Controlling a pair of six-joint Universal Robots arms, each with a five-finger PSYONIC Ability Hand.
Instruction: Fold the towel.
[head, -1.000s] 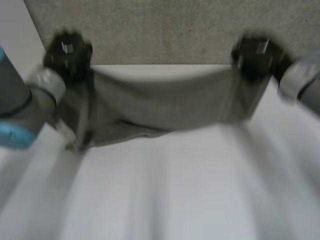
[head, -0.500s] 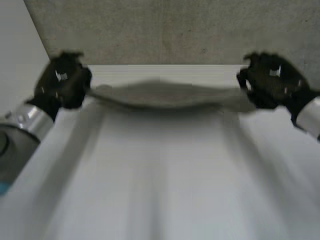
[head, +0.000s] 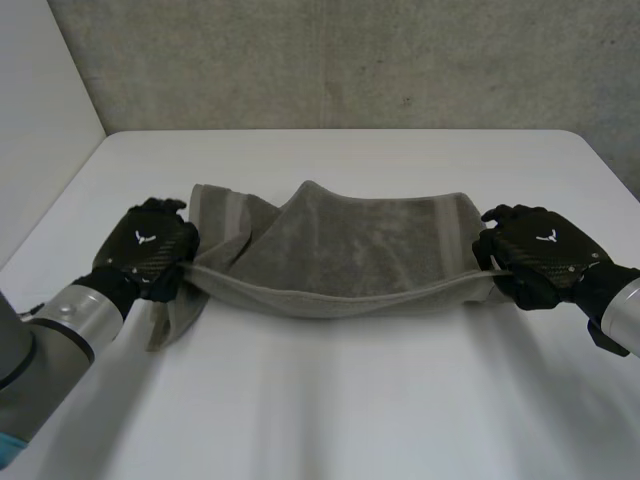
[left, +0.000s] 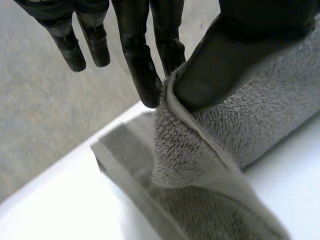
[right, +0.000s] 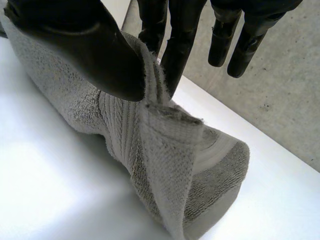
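The grey towel (head: 335, 245) is lying across the middle of the white worktop (head: 330, 400), loosely doubled over, with its near edge stretching between the two hands. The left hand (head: 148, 258) is pinching the towel's left end, its thumb pressing the cloth against its fingers (left: 142, 70). The right hand (head: 540, 262) is gripping the right end likewise, thumb and fingers (right: 177, 55) clamped on a fold of cloth.

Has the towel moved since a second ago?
Yes. The towel has come toward the robot, away from the far edge of the table, and now rests on it.
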